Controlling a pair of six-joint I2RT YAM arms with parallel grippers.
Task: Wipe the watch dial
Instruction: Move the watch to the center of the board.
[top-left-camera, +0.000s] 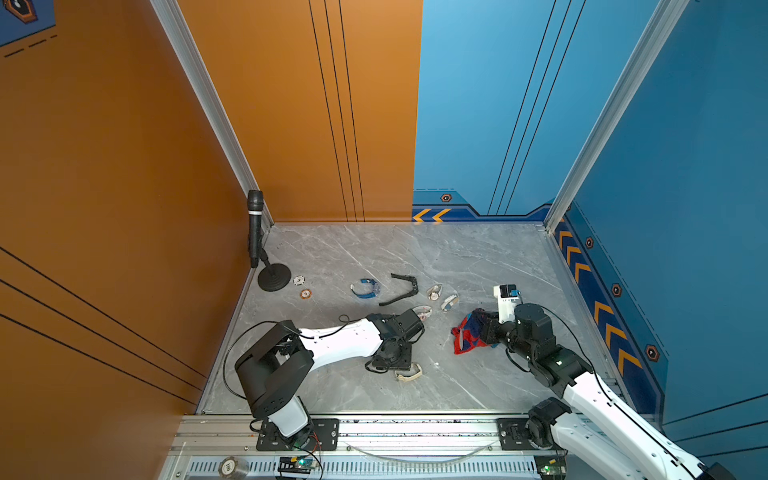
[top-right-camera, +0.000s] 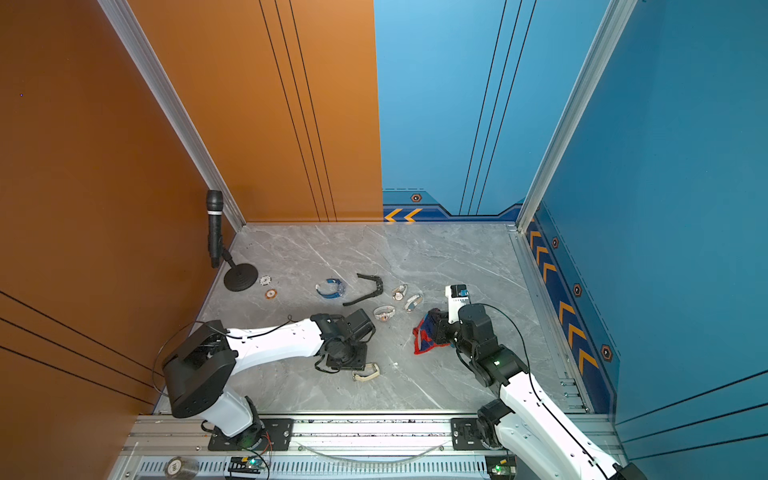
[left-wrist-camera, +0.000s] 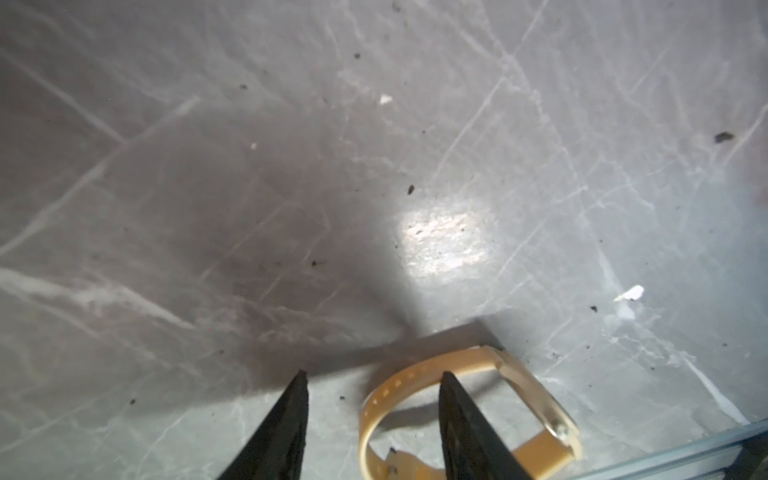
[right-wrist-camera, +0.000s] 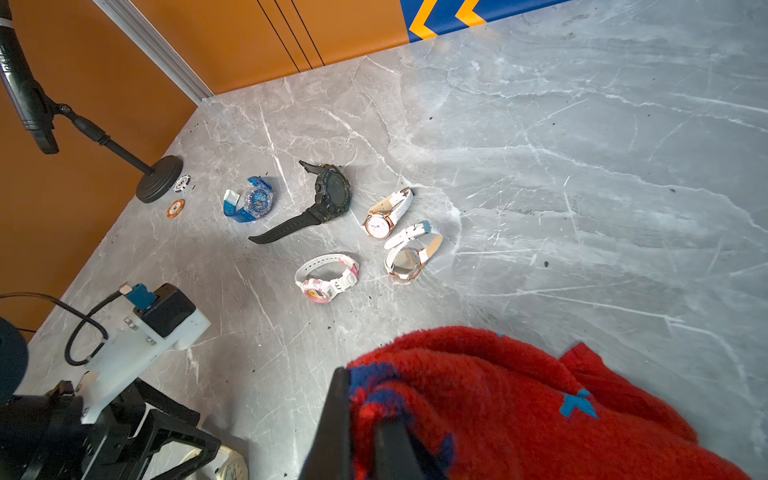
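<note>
A beige watch (top-left-camera: 409, 372) (top-right-camera: 366, 372) lies on its side on the grey marble table, near the front. My left gripper (top-left-camera: 395, 359) points down right beside it. In the left wrist view the left gripper (left-wrist-camera: 374, 373) is open. One finger (left-wrist-camera: 461, 419) stands inside the strap loop (left-wrist-camera: 395, 384), the other outside it, and neither presses on the strap. Part of the cream dial (right-wrist-camera: 232, 465) shows in the right wrist view. My right gripper (right-wrist-camera: 365, 399) (top-left-camera: 484, 328) is shut on a red and blue fleece cloth (right-wrist-camera: 498, 395) (top-left-camera: 467, 338) at the middle right.
Several other watches lie further back: a blue one (top-left-camera: 365, 287), a black one (top-left-camera: 405, 286), two white ones (top-left-camera: 434, 292) (top-left-camera: 449, 302) and a pink-white one (top-left-camera: 422, 312). A microphone stand (top-left-camera: 272, 276) and two chips (top-left-camera: 306, 294) sit at the back left.
</note>
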